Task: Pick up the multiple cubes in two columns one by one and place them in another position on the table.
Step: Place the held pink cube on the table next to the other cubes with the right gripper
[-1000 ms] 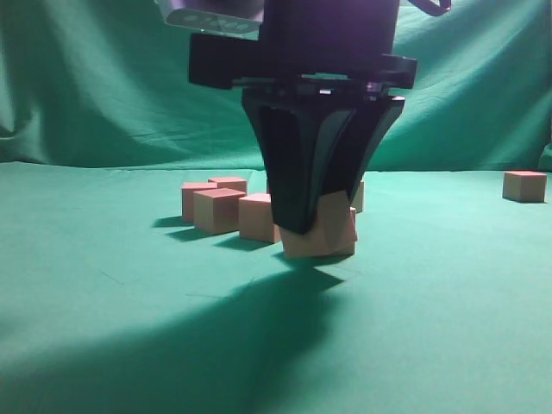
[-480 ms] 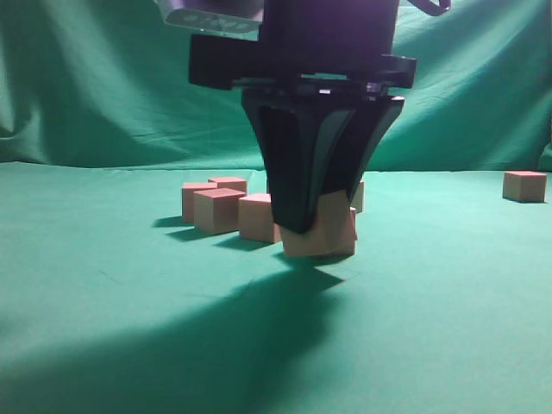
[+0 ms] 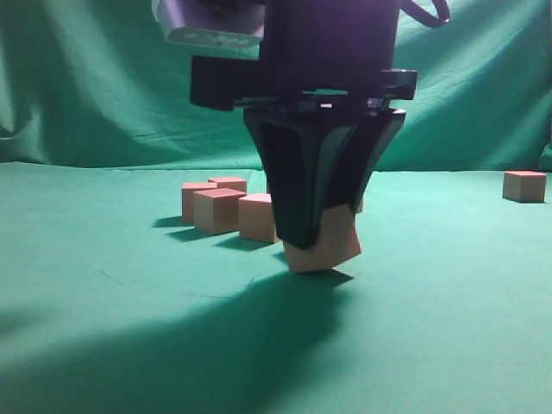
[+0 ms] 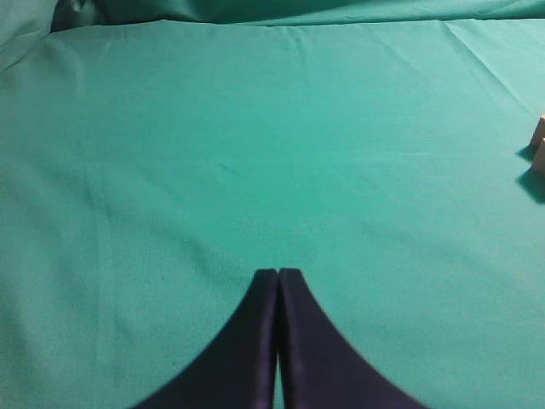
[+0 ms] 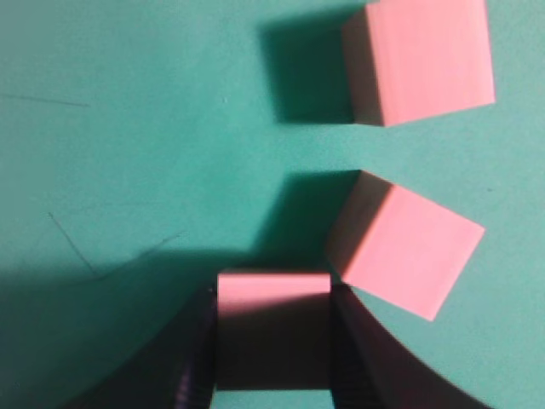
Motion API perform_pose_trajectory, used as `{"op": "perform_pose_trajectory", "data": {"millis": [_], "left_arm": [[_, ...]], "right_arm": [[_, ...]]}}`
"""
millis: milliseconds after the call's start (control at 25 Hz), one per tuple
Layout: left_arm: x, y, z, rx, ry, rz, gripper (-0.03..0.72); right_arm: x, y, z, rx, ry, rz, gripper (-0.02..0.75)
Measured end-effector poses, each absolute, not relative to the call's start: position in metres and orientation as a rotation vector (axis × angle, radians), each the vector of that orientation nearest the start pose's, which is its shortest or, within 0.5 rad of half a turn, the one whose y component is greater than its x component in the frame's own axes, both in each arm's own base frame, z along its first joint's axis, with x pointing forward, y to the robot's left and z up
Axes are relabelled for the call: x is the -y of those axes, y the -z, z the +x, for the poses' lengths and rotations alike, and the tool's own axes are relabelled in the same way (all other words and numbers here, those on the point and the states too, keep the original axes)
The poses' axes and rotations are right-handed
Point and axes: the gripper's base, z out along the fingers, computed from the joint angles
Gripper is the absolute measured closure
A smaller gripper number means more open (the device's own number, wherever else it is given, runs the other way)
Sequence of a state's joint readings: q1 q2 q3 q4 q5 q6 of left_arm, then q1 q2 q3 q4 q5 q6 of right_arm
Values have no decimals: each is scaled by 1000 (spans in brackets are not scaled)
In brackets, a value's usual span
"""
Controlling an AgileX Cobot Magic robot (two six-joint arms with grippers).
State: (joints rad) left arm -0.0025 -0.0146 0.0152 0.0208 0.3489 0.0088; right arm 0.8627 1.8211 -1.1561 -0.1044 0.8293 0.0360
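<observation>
Right tool [image 3: 321, 226] clamped on one tilted cube [image 3: 325, 245], just clear of the green surface [image 3: 112, 328]. Other cubes [image 3: 226, 207] clustered just behind; one more [image 3: 524, 185] far right. Left tool [image 4: 278, 281] pressed shut, empty.

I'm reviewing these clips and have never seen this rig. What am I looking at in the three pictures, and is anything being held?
This is a two-armed robot working over a table covered in green cloth. The exterior view looks along the table; the other two come from cameras on each wrist. The right pincer grips one tilted pink cube, lifted just off the cloth. More cubes sit behind it, and a lone cube lies far right. The right wrist view looks down on the held cube and two neighbours. The left pincer is closed and empty over bare cloth.
</observation>
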Motion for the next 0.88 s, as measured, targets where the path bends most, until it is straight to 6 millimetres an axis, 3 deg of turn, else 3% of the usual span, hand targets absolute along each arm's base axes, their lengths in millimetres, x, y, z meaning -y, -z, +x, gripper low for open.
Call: {"op": "perform_pose_trajectory", "data": {"millis": [560,640,880], "left_arm": [[-1,-177,53,-1833,-25,23,688],[-1,-177,53,-1833,-25,23,688],[-1,-177,53,-1833,-25,23,688]], "right_arm": [[-257,-179,229,-2672,5,-1271,476],[-257,-179,229,-2672,5,-1271,405],[-257,-179,229,-2674,4,-1270,414]]}}
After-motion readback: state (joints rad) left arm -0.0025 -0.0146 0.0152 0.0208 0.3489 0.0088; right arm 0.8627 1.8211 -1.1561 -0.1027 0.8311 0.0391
